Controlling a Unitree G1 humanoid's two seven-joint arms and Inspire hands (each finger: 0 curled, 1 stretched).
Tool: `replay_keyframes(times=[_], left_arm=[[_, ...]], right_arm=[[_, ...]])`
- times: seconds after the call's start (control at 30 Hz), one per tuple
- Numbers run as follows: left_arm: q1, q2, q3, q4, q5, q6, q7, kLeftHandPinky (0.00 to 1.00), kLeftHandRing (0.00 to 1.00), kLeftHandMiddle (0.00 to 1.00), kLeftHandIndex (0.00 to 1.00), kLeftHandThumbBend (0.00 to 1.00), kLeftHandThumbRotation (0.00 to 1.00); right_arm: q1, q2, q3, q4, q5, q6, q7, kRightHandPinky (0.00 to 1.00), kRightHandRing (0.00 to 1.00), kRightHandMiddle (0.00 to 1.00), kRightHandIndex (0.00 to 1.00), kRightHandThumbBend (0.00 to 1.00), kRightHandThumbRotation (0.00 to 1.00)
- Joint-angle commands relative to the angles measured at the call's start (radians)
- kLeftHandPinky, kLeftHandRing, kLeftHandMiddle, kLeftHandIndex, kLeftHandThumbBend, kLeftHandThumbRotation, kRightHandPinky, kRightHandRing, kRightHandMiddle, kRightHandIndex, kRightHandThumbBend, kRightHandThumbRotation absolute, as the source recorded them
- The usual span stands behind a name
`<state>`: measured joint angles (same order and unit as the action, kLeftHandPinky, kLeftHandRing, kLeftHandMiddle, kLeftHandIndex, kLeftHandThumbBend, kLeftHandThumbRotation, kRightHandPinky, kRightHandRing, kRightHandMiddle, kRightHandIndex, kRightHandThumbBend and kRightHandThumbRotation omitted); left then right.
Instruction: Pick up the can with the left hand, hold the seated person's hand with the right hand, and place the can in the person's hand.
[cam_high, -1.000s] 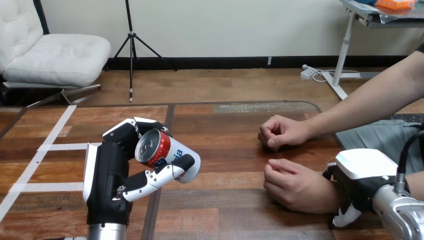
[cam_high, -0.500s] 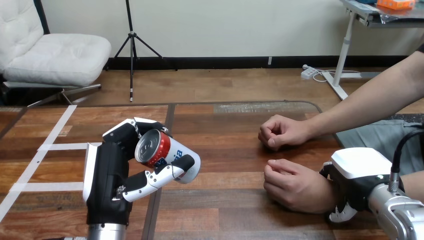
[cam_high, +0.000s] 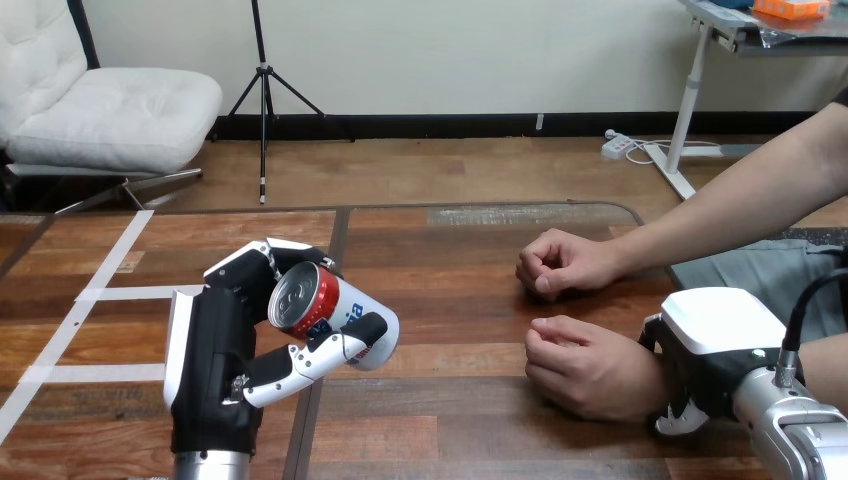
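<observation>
Hardly anything has changed on your left since a second ago: the left robot hand (cam_high: 215, 350) is raised over the tabletop (cam_high: 450, 300) as before, fingers and thumb wrapped round the red, white and blue can (cam_high: 335, 315). The can is tilted, with its silver top turned up towards the camera. Past the middle of the tabletop, the person's farther hand (cam_high: 560, 262) rests as a loose fist. The person's nearer hand (cam_high: 585, 365) lies curled on the wood in front of it. At your far right, the right robot hand (cam_high: 722, 325) has edged slightly inward against that nearer wrist. You cannot tell whether it is gripping the wrist or only touching it.
</observation>
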<state>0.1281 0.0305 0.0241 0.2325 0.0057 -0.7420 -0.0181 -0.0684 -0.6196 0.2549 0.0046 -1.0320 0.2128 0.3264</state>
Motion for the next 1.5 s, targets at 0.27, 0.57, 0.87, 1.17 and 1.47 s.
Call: replay_keyframes(times=[0.27, 0.57, 0.87, 1.17, 1.47], left_arm=[[-0.032, 0.004, 0.013, -0.064, -0.025, -0.008, -0.006, 0.38, 0.39, 0.41, 0.44, 0.74, 0.00], [-0.034, 0.005, 0.016, -0.062, -0.023, -0.011, -0.006, 0.38, 0.40, 0.42, 0.44, 0.74, 0.00], [-0.037, 0.008, 0.019, -0.058, -0.024, -0.012, -0.009, 0.38, 0.40, 0.42, 0.44, 0.74, 0.00], [-0.039, 0.006, 0.021, -0.057, -0.020, -0.007, -0.011, 0.38, 0.39, 0.42, 0.44, 0.73, 0.00], [-0.042, 0.005, 0.024, -0.053, -0.015, -0.009, -0.015, 0.38, 0.39, 0.42, 0.44, 0.73, 0.00]], right_arm=[[-0.042, 0.018, 0.009, 0.049, 0.037, 0.008, -0.037, 0.17, 0.25, 0.36, 0.57, 0.86, 0.00], [-0.038, 0.001, 0.013, 0.053, 0.035, 0.005, -0.049, 0.18, 0.26, 0.37, 0.54, 0.77, 0.00], [-0.024, -0.015, 0.004, 0.044, 0.038, 0.001, -0.061, 0.19, 0.28, 0.38, 0.50, 0.72, 0.00], [-0.014, -0.029, -0.001, 0.040, 0.040, -0.007, -0.070, 0.20, 0.28, 0.40, 0.53, 0.71, 0.00], [-0.008, -0.033, -0.008, 0.032, 0.042, 0.009, -0.051, 0.21, 0.31, 0.43, 0.56, 0.71, 0.00]])
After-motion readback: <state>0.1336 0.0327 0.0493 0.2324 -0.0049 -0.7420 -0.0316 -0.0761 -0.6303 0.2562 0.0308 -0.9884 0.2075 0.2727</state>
